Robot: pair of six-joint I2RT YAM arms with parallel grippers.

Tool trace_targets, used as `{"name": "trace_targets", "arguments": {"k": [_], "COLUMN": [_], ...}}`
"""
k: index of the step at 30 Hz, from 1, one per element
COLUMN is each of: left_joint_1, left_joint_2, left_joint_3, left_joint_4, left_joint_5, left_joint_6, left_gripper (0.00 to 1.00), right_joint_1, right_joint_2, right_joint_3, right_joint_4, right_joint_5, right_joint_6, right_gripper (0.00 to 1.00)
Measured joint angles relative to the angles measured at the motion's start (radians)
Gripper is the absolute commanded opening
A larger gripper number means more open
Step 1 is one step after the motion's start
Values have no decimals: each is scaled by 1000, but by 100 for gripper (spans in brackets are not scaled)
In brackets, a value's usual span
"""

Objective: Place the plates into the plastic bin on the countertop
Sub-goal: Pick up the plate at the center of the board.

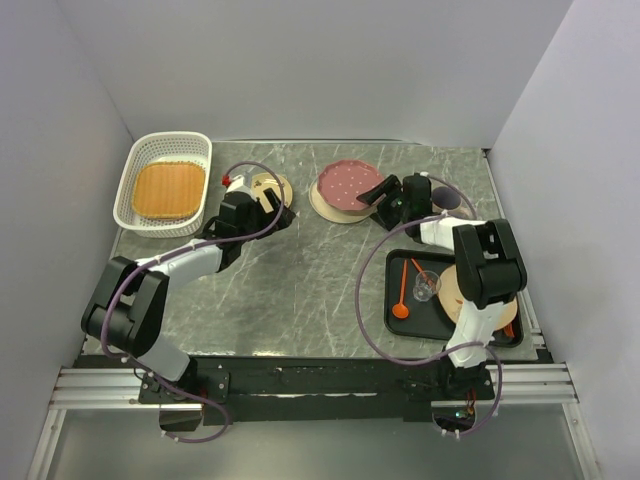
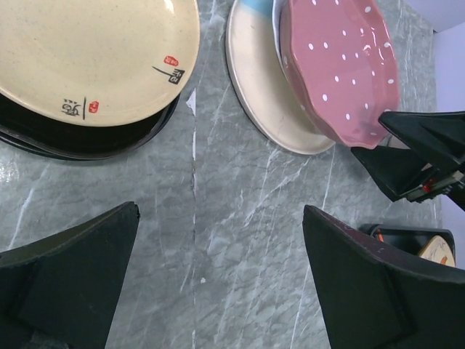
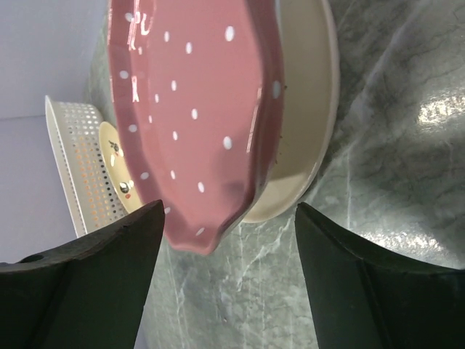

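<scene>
Far left on the counter (image 1: 300, 270), the plastic bin (image 1: 124, 195) already holds the orange-brown squarish plate (image 1: 168, 190). Next along, my left gripper (image 2: 218, 283) hangs over bare marble with its fingers spread wide and nothing between them. Just ahead of it, a small tan plate (image 2: 87, 51) sits on a dark brown plate (image 2: 94, 145).

Past the middle, the pink polka-dot plate (image 3: 196, 109) lies on a cream plate (image 3: 305, 131). My right gripper (image 3: 225, 276) is at its near rim, fingers apart with the scalloped edge between them and no grip yet that I can see.

I judge the step in hand to be pinching that rim. I want the fingers pushed further over the edge before closing, so the bite takes only the pink plate and not the cream one under it. Then lift straight up before swinging left. The left arm sits between this plate and the bin, so I would move it aside or plan a handover.

I cannot tell whether the lower finger has slipped under the pink rim, or whether the plate is already tipped. On the far right, the right arm partly covers a plate on the black tray (image 1: 395, 310).
</scene>
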Motion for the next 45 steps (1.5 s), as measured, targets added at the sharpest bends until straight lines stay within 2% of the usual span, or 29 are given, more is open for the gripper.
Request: {"name": "trace_targets", "arguments": {"k": [13,15,17,36,45], "left_joint_1": [-1,-1,-1,-2,-3], "left_joint_2": [20,23,28,60,60], "left_joint_3": [0,0,0,0,0], "left_joint_4": [7,7,7,13,14], "left_joint_5": [14,15,15,32,32], "left_joint_6": [-3,-3,-3,-18,-20], "left_gripper": [99,99,99,98,99], "right_joint_1": [-15,-21,-24,-34,-41], "right_joint_2": [51,52,52,85,85], "right_joint_3": [2,3,6,8,-3], "right_joint_4": [27,35,39,93,113], "right_joint_5": [-6,-9,-11,-60,-72], "right_joint_6": [24,27,29,60,69], "right_gripper": [61,57,48,2,0]}}
